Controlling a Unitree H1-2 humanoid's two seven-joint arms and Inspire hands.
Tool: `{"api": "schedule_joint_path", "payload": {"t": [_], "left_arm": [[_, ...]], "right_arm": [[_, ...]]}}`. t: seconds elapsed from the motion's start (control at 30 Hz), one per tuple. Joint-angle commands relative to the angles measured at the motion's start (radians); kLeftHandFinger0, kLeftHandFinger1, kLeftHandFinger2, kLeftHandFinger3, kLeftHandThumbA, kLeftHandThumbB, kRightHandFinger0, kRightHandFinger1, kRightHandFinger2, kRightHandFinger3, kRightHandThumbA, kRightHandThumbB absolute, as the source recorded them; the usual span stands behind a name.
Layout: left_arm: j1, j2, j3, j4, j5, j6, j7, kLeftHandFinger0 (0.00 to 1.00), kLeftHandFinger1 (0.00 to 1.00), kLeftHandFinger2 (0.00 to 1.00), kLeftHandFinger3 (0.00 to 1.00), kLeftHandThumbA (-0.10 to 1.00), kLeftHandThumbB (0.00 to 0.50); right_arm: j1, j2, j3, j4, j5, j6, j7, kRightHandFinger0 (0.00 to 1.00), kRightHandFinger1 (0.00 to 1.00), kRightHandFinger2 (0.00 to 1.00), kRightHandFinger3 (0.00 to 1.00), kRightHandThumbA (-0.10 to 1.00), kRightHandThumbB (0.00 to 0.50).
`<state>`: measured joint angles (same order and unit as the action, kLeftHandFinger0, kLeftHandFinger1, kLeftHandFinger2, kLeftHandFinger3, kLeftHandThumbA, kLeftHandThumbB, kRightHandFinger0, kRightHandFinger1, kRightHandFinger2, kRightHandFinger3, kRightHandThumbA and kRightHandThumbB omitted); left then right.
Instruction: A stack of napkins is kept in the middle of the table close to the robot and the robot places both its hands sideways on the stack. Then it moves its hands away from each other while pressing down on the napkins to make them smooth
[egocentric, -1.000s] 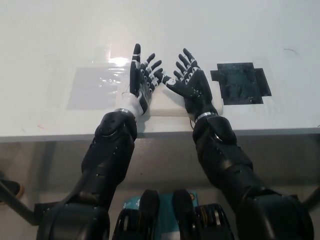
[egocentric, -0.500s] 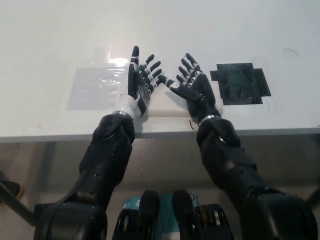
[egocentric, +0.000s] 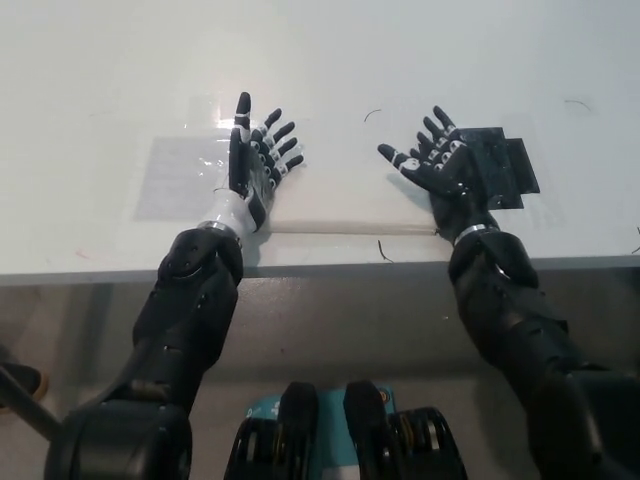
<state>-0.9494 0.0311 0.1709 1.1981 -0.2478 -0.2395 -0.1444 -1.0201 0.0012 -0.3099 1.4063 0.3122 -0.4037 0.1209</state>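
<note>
White napkins (egocentric: 335, 195) lie as 1 flat stack in the middle of the frame, close to the table (egocentric: 100, 60) edge. We see 2 hands spread apart at its sides. Our left hand (egocentric: 252, 165) rests at the left edge of the stack, fingers wide and holding nothing. Our right hand (egocentric: 445, 170) is right of centre, fingers also spread, partly over 1 black patch (egocentric: 505, 165). To do this step well, we judge that both palms should press evenly and slide outward together, so the stack does not shift. 1 clear film (egocentric: 180, 175) lies at centre left.
</note>
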Motion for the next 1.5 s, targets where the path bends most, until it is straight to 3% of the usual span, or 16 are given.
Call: {"api": "schedule_joint_path", "payload": {"t": [0.0, 0.1, 0.33, 0.47, 0.53, 0.63, 0.73, 0.8, 0.87, 0.93, 0.97, 1.07, 1.2, 1.27, 1.37, 1.47], "left_arm": [[-0.002, 0.04, 0.011, -0.007, -0.004, 0.0, -0.013, 1.0, 1.0, 1.0, 1.0, 1.0, 0.307], [0.003, 0.073, 0.018, -0.023, -0.007, 0.003, -0.022, 1.0, 1.0, 1.0, 1.0, 1.0, 0.324], [0.037, 0.171, 0.044, -0.1, -0.029, 0.026, -0.052, 1.0, 1.0, 1.0, 1.0, 1.0, 0.299], [0.056, 0.224, 0.062, -0.143, -0.038, 0.034, -0.079, 1.0, 1.0, 1.0, 1.0, 1.0, 0.301], [0.089, 0.254, 0.069, -0.229, -0.05, 0.078, -0.096, 1.0, 1.0, 1.0, 1.0, 1.0, 0.339], [0.128, 0.269, 0.076, -0.334, -0.068, 0.12, -0.102, 1.0, 1.0, 1.0, 1.0, 1.0, 0.293], [0.193, 0.277, 0.068, -0.499, -0.068, 0.17, -0.09, 1.0, 1.0, 1.0, 1.0, 1.0, 0.301], [0.246, 0.275, 0.058, -0.619, -0.07, 0.203, -0.094, 1.0, 1.0, 1.0, 1.0, 1.0, 0.277], [0.321, 0.269, 0.029, -0.779, -0.06, 0.216, -0.11, 1.0, 1.0, 1.0, 1.0, 1.0, 0.244], [0.388, 0.26, 0.0, -0.921, -0.043, 0.232, -0.11, 1.0, 1.0, 1.0, 1.0, 1.0, 0.246], [0.423, 0.257, -0.015, -0.985, -0.039, 0.237, -0.116, 1.0, 1.0, 1.0, 1.0, 1.0, 0.256], [0.533, 0.238, -0.056, -1.176, -0.01, 0.226, -0.119, 1.0, 1.0, 1.0, 1.0, 1.0, 0.3], [0.675, 0.188, -0.097, -1.392, 0.028, 0.166, -0.115, 1.0, 1.0, 1.0, 1.0, 1.0, 0.286], [0.738, 0.172, -0.114, -1.458, 0.048, 0.133, -0.119, 1.0, 1.0, 1.0, 1.0, 1.0, 0.305], [0.813, 0.16, -0.125, -1.521, 0.105, 0.083, -0.114, 1.0, 1.0, 1.0, 1.0, 1.0, 0.326], [0.88, 0.141, -0.122, -1.544, 0.116, 0.05, -0.105, 1.0, 1.0, 1.0, 1.0, 1.0, 0.352]], "right_arm": [[-0.003, -0.024, -0.008, 0.011, 0.012, 0.038, 0.004, 1.0, 1.0, 1.0, 1.0, 1.0, 0.235], [-0.001, -0.041, -0.008, 0.011, 0.011, 0.038, 0.006, 1.0, 1.0, 1.0, 1.0, 1.0, 0.268], [0.018, -0.086, -0.011, -0.003, 0.012, 0.009, 0.016, 1.0, 1.0, 1.0, 1.0, 1.0, 0.247], [0.024, -0.107, -0.009, -0.02, 0.008, -0.01, 0.01, 1.0, 1.0, 1.0, 1.0, 1.0, 0.263], [0.032, -0.115, -0.006, -0.044, 0.004, -0.031, 0.014, 1.0, 1.0, 1.0, 1.0, 1.0, 0.259], [0.045, -0.119, 0.003, -0.081, -0.002, -0.055, 0.028, 1.0, 1.0, 1.0, 1.0, 1.0, 0.252], [0.097, -0.109, 0.017, -0.227, -0.008, -0.066, 0.057, 1.0, 1.0, 1.0, 1.0, 1.0, 0.226], [0.166, -0.098, 0.04, -0.403, -0.019, -0.055, 0.067, 1.0, 1.0, 1.0, 1.0, 1.0, 0.209], [0.274, -0.083, 0.082, -0.682, -0.047, -0.005, 0.063, 1.0, 1.0, 1.0, 1.0, 1.0, 0.246], [0.359, -0.062, 0.108, -0.904, -0.098, 0.024, 0.023, 1.0, 1.0, 1.0, 1.0, 1.0, 0.269], [0.399, -0.05, 0.12, -1.005, -0.113, 0.041, 0.015, 1.0, 1.0, 1.0, 1.0, 1.0, 0.314], [0.511, -0.017, 0.159, -1.278, -0.132, 0.074, 0.021, 1.0, 1.0, 1.0, 1.0, 1.0, 0.296], [0.644, 0.012, 0.205, -1.534, -0.169, 0.059, 0.041, 1.0, 1.0, 1.0, 1.0, 1.0, 0.282], [0.702, 0.015, 0.22, -1.63, -0.207, 0.074, 0.046, 1.0, 1.0, 1.0, 1.0, 1.0, 0.338], [0.774, 0.023, 0.247, -1.709, -0.204, 0.062, 0.066, 1.0, 1.0, 1.0, 1.0, 1.0, 0.319], [0.86, 0.04, 0.267, -1.765, -0.223, 0.082, 0.066, 1.0, 1.0, 1.0, 1.0, 1.0, 0.332]]}}
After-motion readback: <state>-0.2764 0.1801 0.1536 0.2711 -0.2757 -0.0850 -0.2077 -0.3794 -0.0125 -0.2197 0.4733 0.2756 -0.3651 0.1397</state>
